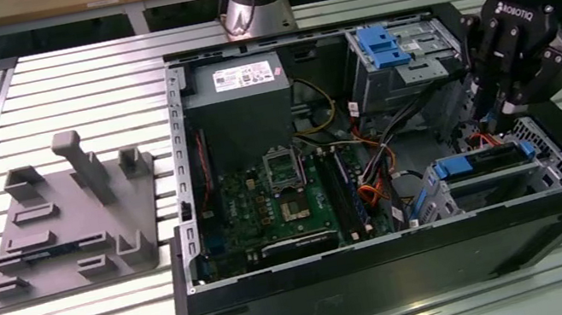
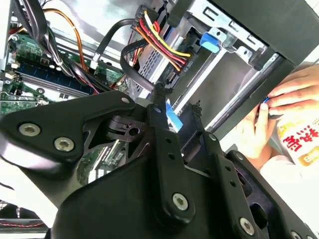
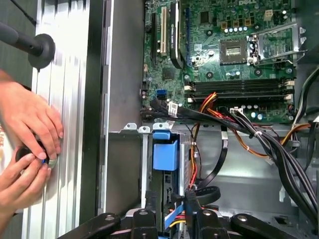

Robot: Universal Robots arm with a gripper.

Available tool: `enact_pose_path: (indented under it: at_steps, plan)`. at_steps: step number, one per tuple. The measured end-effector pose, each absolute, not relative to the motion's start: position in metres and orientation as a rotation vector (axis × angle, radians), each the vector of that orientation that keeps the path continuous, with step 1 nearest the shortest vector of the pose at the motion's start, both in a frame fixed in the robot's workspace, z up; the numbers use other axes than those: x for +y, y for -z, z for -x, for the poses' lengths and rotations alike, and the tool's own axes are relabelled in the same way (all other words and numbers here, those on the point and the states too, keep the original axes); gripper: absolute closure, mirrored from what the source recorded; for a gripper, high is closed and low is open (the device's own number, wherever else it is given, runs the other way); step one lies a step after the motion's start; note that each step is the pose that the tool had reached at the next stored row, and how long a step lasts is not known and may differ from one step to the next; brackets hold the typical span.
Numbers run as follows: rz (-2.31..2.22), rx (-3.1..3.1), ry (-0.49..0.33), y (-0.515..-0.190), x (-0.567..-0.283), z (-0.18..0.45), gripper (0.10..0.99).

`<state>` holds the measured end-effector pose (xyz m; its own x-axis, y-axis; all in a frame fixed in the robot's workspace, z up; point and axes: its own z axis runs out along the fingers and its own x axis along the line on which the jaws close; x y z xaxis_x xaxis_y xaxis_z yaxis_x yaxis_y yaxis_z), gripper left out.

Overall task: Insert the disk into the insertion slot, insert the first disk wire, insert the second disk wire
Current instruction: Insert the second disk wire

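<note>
Disk [image 1: 490, 160] just below end effector [image 1: 495, 122]

Blue handle of disk [image 3: 165, 152] near tool [image 3: 172, 214]; motherboard [image 3: 224, 55] beyond; hands [image 3: 27, 122] on table [image 3: 65, 74].

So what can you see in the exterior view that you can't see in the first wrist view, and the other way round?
The exterior view gives the grey plate with upright pegs, lying outside the computer, plus the grey power supply box. The first wrist view gives a person's hands beside the case wall, pinching something small. Both share the green motherboard, the disk with its blue handle, and the black gripper close by it.
</note>
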<state>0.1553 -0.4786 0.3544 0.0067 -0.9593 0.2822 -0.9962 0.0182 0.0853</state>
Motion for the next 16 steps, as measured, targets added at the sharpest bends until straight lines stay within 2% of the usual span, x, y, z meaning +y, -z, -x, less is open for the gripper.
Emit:
enact_pose_path:
  at_steps: [16]
  plan:
    - [-2.022,-2.033,-0.233,-0.3516,-0.4768,-0.1537,0.725]
